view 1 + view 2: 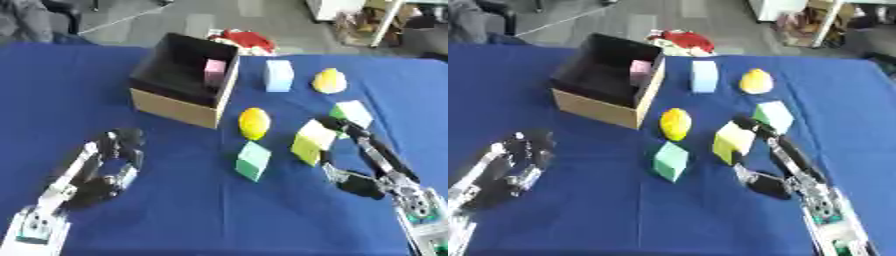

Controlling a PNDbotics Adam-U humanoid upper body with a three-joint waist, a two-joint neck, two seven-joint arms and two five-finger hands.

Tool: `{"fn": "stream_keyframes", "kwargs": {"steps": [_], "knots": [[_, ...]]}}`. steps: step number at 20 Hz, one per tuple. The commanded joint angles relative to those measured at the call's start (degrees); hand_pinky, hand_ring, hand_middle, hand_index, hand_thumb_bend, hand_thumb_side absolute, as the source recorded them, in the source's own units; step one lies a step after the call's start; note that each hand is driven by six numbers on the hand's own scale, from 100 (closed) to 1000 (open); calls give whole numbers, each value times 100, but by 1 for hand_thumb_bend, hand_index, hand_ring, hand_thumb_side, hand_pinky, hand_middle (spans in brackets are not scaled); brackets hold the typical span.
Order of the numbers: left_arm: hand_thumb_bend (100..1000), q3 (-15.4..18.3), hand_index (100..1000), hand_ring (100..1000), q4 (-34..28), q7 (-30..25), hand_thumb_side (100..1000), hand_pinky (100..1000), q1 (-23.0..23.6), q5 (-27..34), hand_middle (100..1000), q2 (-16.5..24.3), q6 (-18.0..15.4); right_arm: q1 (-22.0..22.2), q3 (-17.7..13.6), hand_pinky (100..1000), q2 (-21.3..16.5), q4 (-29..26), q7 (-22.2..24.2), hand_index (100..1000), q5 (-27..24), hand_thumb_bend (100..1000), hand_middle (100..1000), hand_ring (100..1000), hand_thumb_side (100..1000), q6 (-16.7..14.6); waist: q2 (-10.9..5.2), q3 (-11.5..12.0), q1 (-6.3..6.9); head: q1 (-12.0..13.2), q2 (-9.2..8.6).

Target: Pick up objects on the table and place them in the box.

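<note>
An open cardboard box (179,107) with a dark inside stands at the upper left of the blue table; a pink block (214,72) leans inside it. On the cloth lie a light blue block (278,75), a yellow round object (330,80), a second yellow round object (254,123), a green block (253,161), a pale green block (354,113) and a yellow-green block (312,141). My right hand (367,155) has straight fingers beside the yellow-green block and its thumb below it. My left hand (101,167) rests open at the lower left, holding nothing.
The blue table (201,215) fills most of the view. Beyond its far edge is grey floor with a red and white bundle (243,40) and furniture at the upper right.
</note>
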Motion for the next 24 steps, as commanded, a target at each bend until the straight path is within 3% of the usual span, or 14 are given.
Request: {"fn": "stream_keyframes", "kwargs": {"steps": [1, 13, 20, 24], "knots": [[185, 10, 811, 630, -133, -8, 411, 726, -52, 15, 662, 49, -3, -78, -15, 1000, -175, -139, 82, 978, 110, 100, 905, 933, 146, -43, -77, 2, 40, -7, 25], [186, -2, 811, 630, -126, -18, 411, 726, -36, 16, 662, 54, 1, -329, 124, 1000, -689, -43, 205, 996, 535, 100, 925, 957, 213, -242, -98, 62, 11, -30, 25], [186, -26, 811, 629, -116, -39, 411, 726, -18, 19, 662, 82, -3, -1059, 333, 1000, -1375, 187, 292, 1000, 238, 120, 929, 963, 220, -259, -146, 110, -28, -72, 25], [186, -34, 811, 629, -106, -48, 411, 726, 2, 15, 661, 99, -4, -1610, 423, 1000, -1802, 567, 409, 999, -225, 119, 928, 960, 232, -181, -176, 137, -46, -105, 25]]}}
